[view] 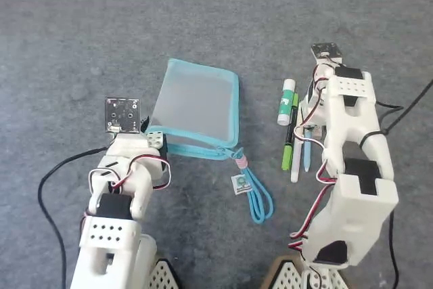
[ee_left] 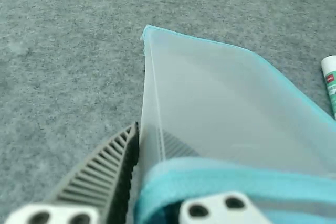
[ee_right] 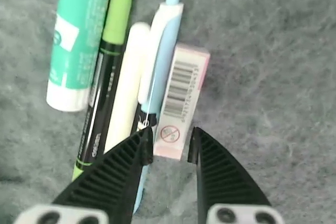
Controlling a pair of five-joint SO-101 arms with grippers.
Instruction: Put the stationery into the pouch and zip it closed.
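Eraser (ee_right: 181, 98) pickup is in hand: pouch (view: 196, 109) is pinched by left gripper (ee_left: 148, 135); spread right gripper (ee_right: 170, 137) must be closed.

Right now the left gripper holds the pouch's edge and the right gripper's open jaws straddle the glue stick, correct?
Not quite. The right gripper straddles the eraser, not the glue stick, as the right wrist view shows. The left gripper does hold the pouch.

light: bright, diffuse | shadows: faint, soft-edged on grey mat (view: 61, 38)
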